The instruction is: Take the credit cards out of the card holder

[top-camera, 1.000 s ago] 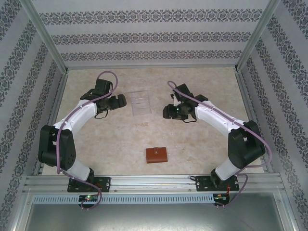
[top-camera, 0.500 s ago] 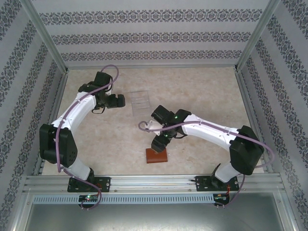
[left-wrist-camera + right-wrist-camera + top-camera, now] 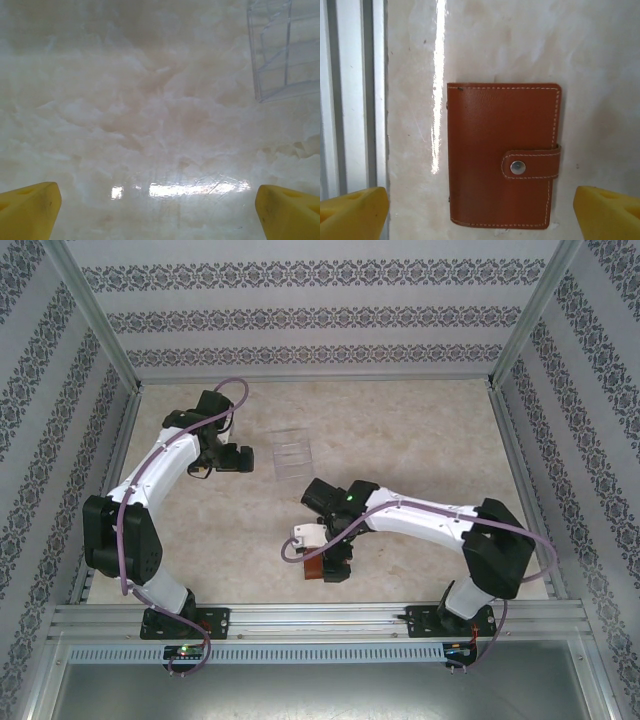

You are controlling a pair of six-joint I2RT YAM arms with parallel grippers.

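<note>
The small brown leather card holder [image 3: 502, 155] lies flat on the pale marbled desk [image 3: 600, 60], in the middle and close to the near edge. Its narrow strap tab [image 3: 532, 162] is fastened with a round metal snap [image 3: 518, 167]. The right claw [image 3: 480, 211] hangs directly above it with its yellow fingers spread wide and holding nothing. The left claw [image 3: 159, 211] is also spread wide and empty. It is well apart at the far left, near the clear plastic tray [image 3: 285, 50].

I see several risks. The desk looks smooth and glossy, so a finger that comes down on only one side may push the holder away instead of gripping it. The aluminium rail [image 3: 350, 100] is just beside the holder, and a finger on that side may hit it. Pulling the strap with one claw may also lift the whole holder, because the other claw is too far away to hold it down.

The closed cover hides the credit cards, so I cannot tell how many there are or which way they lie. In the top view the right arm covers most of the holder. The tray is cut off in the left wrist view.
</note>
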